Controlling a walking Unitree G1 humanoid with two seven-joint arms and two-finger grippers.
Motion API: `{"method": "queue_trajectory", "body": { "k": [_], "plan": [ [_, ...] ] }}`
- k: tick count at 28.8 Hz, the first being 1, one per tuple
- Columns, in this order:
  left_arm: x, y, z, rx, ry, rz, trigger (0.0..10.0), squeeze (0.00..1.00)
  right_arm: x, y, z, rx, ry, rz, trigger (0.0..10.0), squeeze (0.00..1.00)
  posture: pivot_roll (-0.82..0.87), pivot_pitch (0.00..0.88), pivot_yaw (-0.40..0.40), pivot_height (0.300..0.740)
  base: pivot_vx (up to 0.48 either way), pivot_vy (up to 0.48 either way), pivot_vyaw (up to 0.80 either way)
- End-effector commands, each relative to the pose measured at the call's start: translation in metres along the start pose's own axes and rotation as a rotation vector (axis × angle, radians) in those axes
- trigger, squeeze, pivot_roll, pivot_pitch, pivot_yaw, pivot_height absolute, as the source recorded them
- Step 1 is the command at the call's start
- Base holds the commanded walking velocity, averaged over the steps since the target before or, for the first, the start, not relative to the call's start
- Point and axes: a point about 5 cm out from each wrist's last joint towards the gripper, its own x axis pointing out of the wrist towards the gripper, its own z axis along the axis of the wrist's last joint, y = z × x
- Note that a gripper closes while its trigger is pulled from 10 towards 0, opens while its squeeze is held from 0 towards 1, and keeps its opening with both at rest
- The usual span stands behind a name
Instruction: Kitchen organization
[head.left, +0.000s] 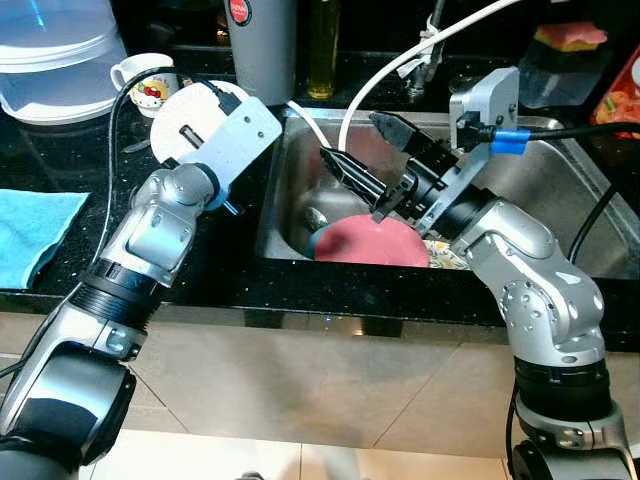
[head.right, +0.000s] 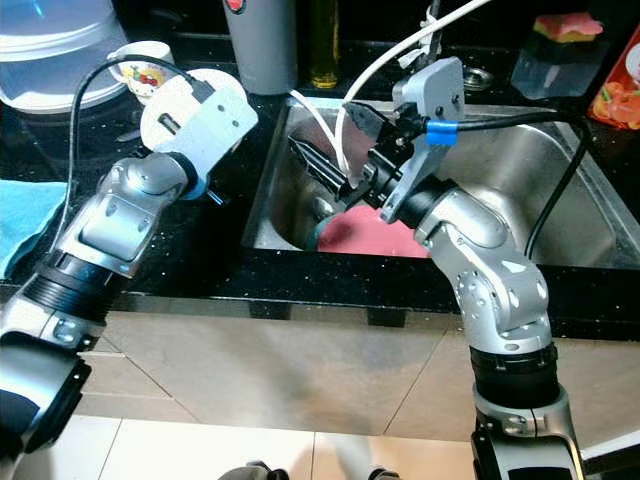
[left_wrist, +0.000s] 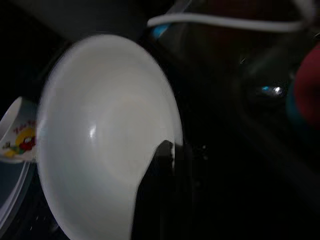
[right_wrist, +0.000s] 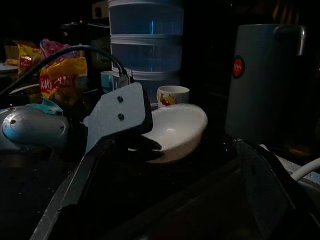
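My left gripper (left_wrist: 167, 152) is shut on the rim of a white bowl (head.left: 183, 113), which it holds tilted above the black counter (head.left: 70, 160), just left of the sink (head.left: 560, 180). One black finger (left_wrist: 159, 170) lies inside the bowl (left_wrist: 105, 130). My right gripper (head.left: 350, 137) hangs open over the sink with nothing between its fingers, which point towards the bowl (right_wrist: 177, 129). A pink plate (head.left: 372, 243) with a teal edge lies in the sink below it, beside a metal spoon (head.left: 312, 217).
A cartoon mug (head.left: 140, 80), a grey canister (head.left: 262, 45), an oil bottle (head.left: 322, 45) and clear stacked containers (head.left: 55, 55) stand at the back of the counter. A blue cloth (head.left: 30, 230) lies at the left. A white hose (head.left: 400, 65) arcs over the sink.
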Motion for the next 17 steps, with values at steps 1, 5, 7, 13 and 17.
{"method": "queue_trajectory", "body": {
  "k": [1,5,7,13,17],
  "plan": [
    [-0.003,-0.001,0.002,0.007,-0.015,-0.021,10.0,1.0,0.0,0.005,0.005,-0.004,-0.021,0.017,10.0,0.0,0.14,0.095,0.036,0.74,0.0,0.0,0.0],
    [-0.006,0.0,0.016,-0.014,-0.085,-0.019,10.0,1.0,0.001,0.005,0.005,-0.001,-0.019,0.017,10.0,0.0,0.14,0.095,0.035,0.74,0.0,0.0,0.0],
    [-0.007,0.003,0.02,-0.019,-0.107,0.003,10.0,1.0,0.001,0.005,0.005,-0.001,-0.018,0.017,10.0,0.0,0.14,0.095,0.035,0.74,0.0,0.0,0.0],
    [-0.01,0.026,0.04,-0.174,-0.219,0.165,10.0,0.0,0.001,0.004,0.005,0.0,-0.016,0.015,10.0,0.0,0.14,0.097,0.033,0.74,0.0,0.0,0.0],
    [-0.006,0.046,0.027,-0.292,-0.126,0.309,10.0,0.0,0.002,0.004,0.003,0.0,-0.015,0.014,10.0,0.0,0.14,0.097,0.032,0.74,0.0,0.0,0.0]
  ]
}}
